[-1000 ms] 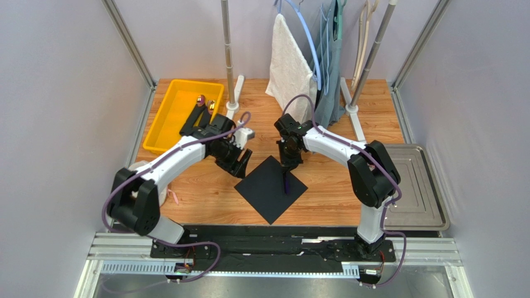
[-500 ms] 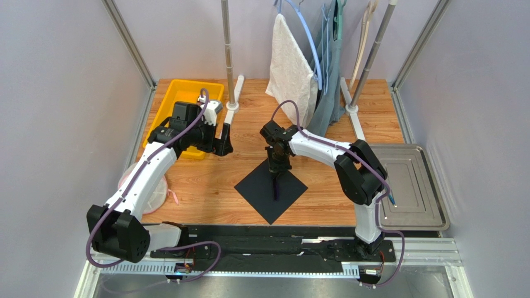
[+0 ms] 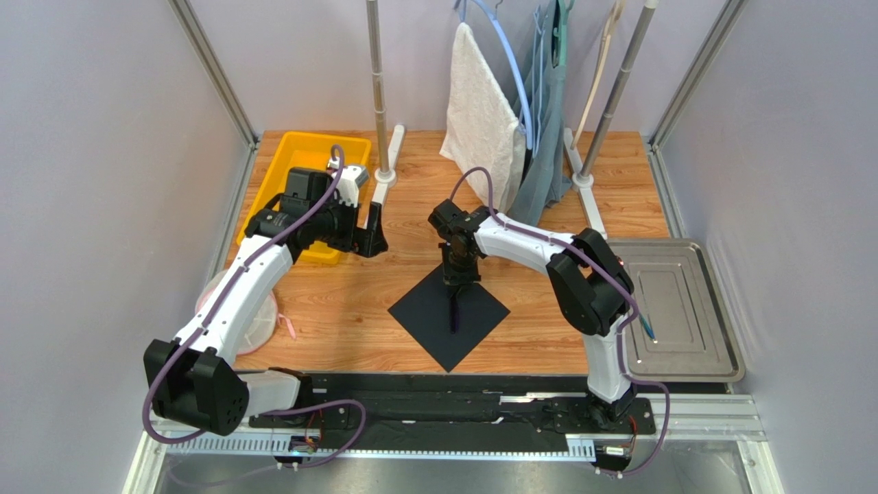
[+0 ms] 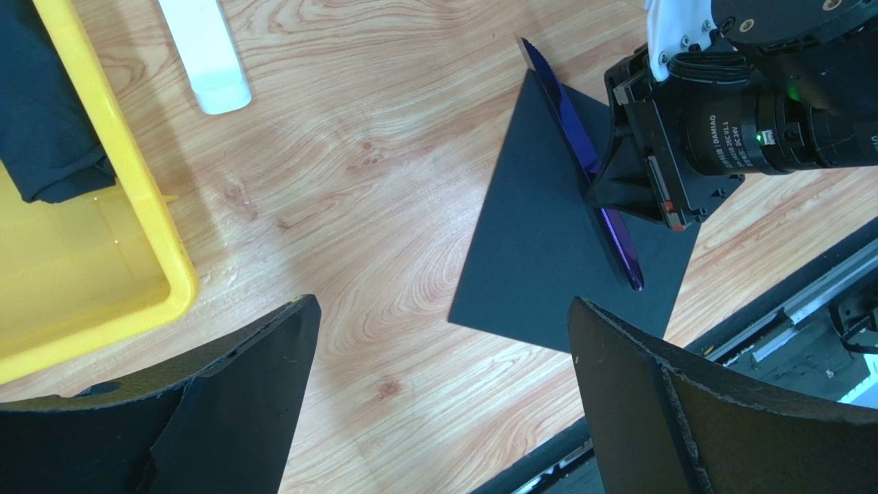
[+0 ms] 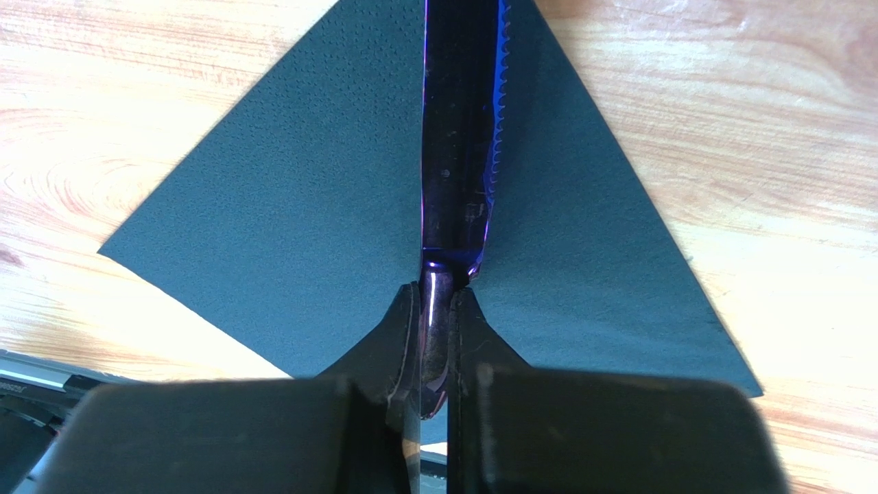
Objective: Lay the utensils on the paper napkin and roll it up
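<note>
- Right jaws: pressed together on the handle of a knife (image 5: 459,154); fingers (image 5: 404,329) pinch it from both sides.
- Knife: slim, dark purple sheen, serrated along one edge. The blade runs along the napkin's (image 5: 289,226) diagonal, tip at the corner farthest from the arms' bases. Whether it rests on the sheet or hangs just above cannot be told.
- Napkin: black square, flat on the worktop (image 3: 340,298), set diamond-wise at the middle front, between the two arms.
- Right arm (image 3: 536,247): reaches in from the right, wrist over the napkin's far corner.
- Left jaws: spread wide, fingers (image 4: 242,396) apart over bare wood, well left of the napkin.
- Left arm (image 3: 252,273): stretched to the far left, wrist at the bin's (image 3: 270,196) near right corner.
- Bin: yellow, far left of the worktop; a dark cloth (image 4: 41,124) lies inside it.
- Rack foot (image 4: 206,51): white, on the wood just right of the bin.
- Towel (image 3: 479,113): white, textured, hanging at the back.
- Garment (image 3: 546,124): grey-blue, hanging just right of the towel.
- Tray (image 3: 680,309): grey metal, at the right edge, beyond the right arm.
</note>
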Controlling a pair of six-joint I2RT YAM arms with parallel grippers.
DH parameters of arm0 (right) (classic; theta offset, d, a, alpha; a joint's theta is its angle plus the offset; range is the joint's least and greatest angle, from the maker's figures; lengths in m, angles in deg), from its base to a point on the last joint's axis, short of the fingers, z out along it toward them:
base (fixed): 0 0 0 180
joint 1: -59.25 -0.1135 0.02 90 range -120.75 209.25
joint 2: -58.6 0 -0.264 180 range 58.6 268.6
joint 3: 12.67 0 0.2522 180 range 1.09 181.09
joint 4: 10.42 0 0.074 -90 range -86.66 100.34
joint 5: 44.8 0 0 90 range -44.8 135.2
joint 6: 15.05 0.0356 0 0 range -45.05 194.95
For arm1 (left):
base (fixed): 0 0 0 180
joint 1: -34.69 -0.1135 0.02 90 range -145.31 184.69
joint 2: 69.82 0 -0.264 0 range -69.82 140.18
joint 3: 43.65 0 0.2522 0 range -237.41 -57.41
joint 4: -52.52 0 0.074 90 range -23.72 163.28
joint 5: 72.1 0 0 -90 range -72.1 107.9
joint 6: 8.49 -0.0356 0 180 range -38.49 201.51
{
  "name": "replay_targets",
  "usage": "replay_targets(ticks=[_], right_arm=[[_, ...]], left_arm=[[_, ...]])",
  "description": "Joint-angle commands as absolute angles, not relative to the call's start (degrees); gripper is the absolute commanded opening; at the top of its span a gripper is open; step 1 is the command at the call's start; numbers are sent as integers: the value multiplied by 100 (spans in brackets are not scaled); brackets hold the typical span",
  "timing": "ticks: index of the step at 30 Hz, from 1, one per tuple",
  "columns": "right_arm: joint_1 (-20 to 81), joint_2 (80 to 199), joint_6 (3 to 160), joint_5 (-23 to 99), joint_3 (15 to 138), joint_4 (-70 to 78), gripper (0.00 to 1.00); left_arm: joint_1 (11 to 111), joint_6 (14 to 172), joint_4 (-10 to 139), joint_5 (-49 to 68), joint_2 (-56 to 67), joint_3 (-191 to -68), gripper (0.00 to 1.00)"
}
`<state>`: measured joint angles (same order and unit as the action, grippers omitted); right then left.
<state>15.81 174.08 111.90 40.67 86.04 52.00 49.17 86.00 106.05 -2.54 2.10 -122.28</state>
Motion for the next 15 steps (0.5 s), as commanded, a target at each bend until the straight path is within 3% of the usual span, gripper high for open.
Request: replay_targets(ticks=[1, 15], right_arm=[[1539, 17435, 11397, 4133, 8810, 5229, 0], [1513, 17382, 11529, 4124, 8617, 5194, 0]], left_arm=[[4902, 8687, 10416, -337, 155, -12360, 99], [4902, 8687, 10407, -328, 155, -12342, 99]])
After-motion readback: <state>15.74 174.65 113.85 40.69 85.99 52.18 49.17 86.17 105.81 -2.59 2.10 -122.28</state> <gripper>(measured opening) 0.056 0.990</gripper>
